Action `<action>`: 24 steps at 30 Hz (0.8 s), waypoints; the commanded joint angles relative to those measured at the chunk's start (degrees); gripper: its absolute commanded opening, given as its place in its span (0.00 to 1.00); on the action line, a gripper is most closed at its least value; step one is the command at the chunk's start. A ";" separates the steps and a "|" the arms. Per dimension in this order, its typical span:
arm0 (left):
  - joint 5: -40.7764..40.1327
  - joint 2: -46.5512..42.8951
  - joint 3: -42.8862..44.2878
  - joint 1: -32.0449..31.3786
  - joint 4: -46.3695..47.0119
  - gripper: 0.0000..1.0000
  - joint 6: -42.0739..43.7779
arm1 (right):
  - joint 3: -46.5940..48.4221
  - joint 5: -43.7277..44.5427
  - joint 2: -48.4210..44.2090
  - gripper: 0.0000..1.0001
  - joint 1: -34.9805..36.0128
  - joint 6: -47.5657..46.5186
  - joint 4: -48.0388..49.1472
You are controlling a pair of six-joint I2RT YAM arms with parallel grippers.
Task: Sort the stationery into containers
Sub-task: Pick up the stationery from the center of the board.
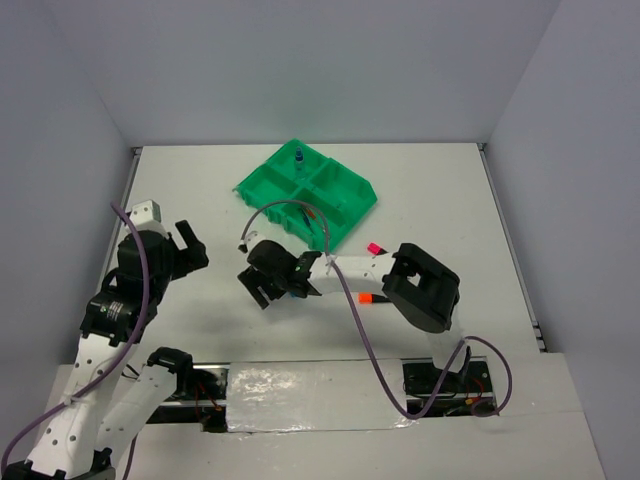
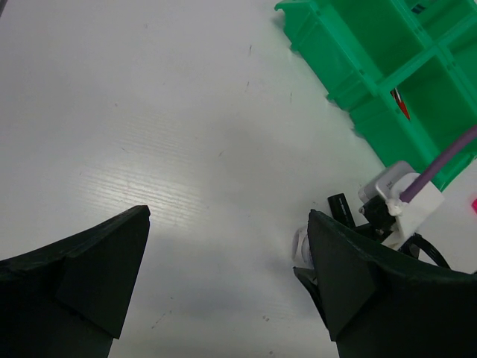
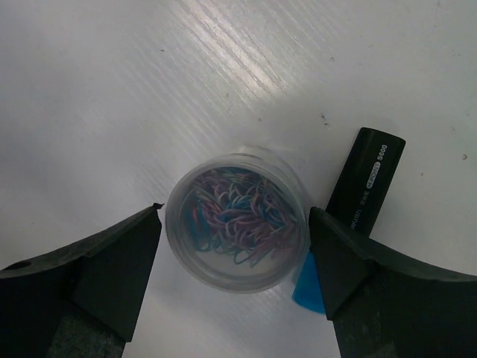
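A round clear tin (image 3: 237, 222) full of coloured paper clips stands on the white table. My right gripper (image 3: 235, 231) is open, with one jaw on each side of the tin and small gaps showing. A black highlighter (image 3: 365, 183) with a blue cap (image 3: 307, 287) lies just right of the tin. In the top view the right gripper (image 1: 268, 285) is in front of the green tray (image 1: 262, 176). A small blue-capped bottle (image 1: 298, 160) stands in a far compartment. My left gripper (image 1: 190, 248) is open and empty over bare table (image 2: 227, 246).
A pink-capped highlighter (image 1: 375, 247) and an orange-capped one (image 1: 365, 298) lie beside the right arm. Thin pens (image 1: 312, 215) rest in the tray's near compartment; a red tip (image 2: 400, 104) shows in the left wrist view. A purple cable loops over the tray.
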 commanded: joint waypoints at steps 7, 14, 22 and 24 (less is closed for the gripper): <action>3.42 -1.02 -0.54 0.25 3.32 0.99 2.29 | 1.82 1.27 -1.86 0.39 0.59 -2.11 6.55; 4.22 -1.47 -0.72 0.34 3.76 0.99 2.46 | 3.45 -3.14 -9.97 0.36 -4.06 -5.97 17.37; 5.71 -1.64 -1.07 0.34 4.20 0.99 2.81 | 34.66 2.22 9.88 0.35 -16.72 -11.69 5.43; 6.58 -1.64 -1.07 0.34 4.55 0.99 3.08 | 43.45 4.59 16.03 0.35 -18.74 -12.83 2.88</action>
